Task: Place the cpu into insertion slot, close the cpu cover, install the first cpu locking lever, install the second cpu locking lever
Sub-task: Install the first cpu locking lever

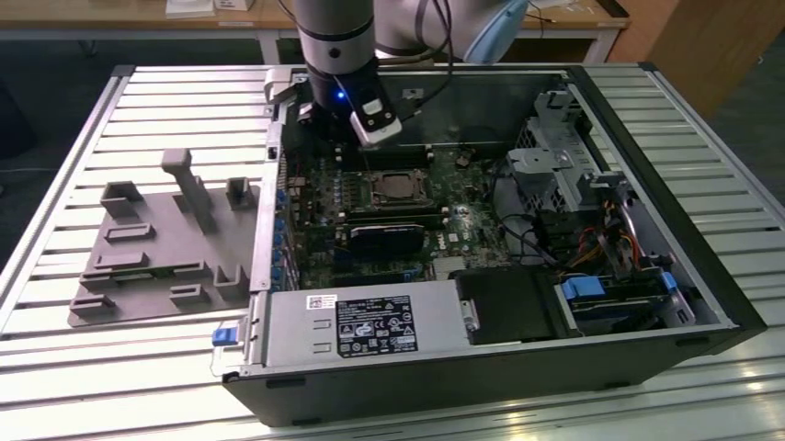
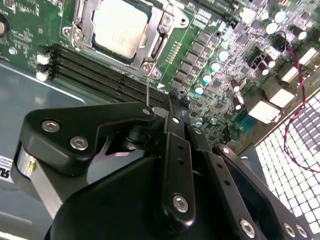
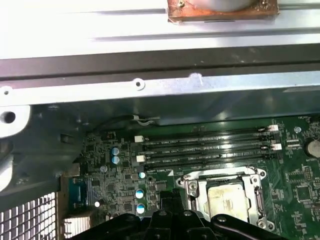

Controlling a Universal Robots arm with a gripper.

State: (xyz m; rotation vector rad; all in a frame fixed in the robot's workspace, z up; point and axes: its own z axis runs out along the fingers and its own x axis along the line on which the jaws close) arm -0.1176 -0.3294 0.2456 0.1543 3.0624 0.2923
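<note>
In the exterior view an open computer case (image 1: 705, 266) stands on a slatted surface (image 1: 98, 367), toward the exterior view's right edge, with a grey moulded tray (image 1: 135, 266) beside it near the left edge. The arm (image 1: 334, 46) comes down over the far side of the green board (image 1: 312, 197). The cpu (image 1: 395, 188) lies in its slot (image 1: 373, 189) in the middle of that board, well apart from the grey power supply (image 1: 368, 323) at the near edge of the case.

In the second wrist view the cpu is a flat square with a pale matt metal top. The silver cover (image 2: 159, 45) lies down around it like a frame. A thin wire lever (image 2: 147, 87) runs from the slot's corner, across the black memory slots (image 2: 100, 75), to the gripper (image 2: 159, 114). Its fingers are drawn together. The lever ends at their tips, but I cannot tell whether it is pinched or only touched.

In the first wrist view the cpu sits square under the cover, just beyond the fingers.

The chip is probably light, stiff and fragile, best held by its edges. The lever looks springy and slippery, best caught near its free end.
</note>
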